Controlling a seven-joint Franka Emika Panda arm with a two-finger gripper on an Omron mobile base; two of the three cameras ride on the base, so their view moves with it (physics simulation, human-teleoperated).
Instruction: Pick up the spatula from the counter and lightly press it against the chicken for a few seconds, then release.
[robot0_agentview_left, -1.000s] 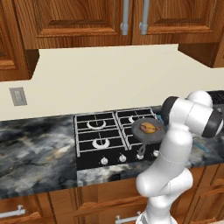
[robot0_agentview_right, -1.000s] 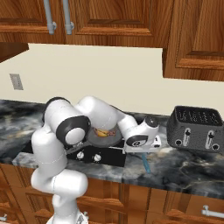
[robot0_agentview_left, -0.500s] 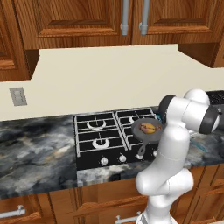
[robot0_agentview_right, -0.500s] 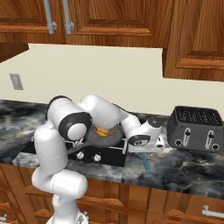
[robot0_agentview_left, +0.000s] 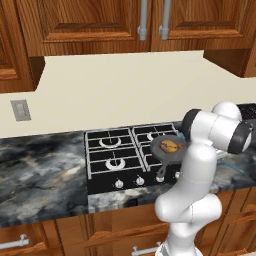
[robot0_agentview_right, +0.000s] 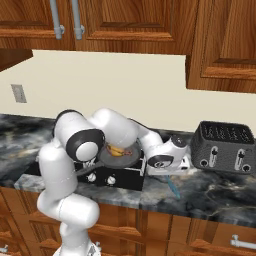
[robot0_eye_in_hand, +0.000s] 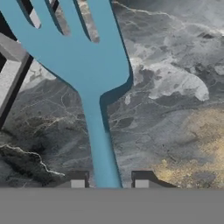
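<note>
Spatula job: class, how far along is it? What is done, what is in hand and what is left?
Done: the gripper has grasped the spatula. In hand: its closed jaws hold the handle. Left: finish lifting, press lightly onto the chicken in the pan, then release.

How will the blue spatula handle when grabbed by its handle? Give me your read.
The spatula looks thin and slotted, so probably light. Its broad head sits far from where the gripper holds the narrow handle, so it may pivot head-down in a loose grip. If laid flat on the counter, it is unlikely to roll.
</note>
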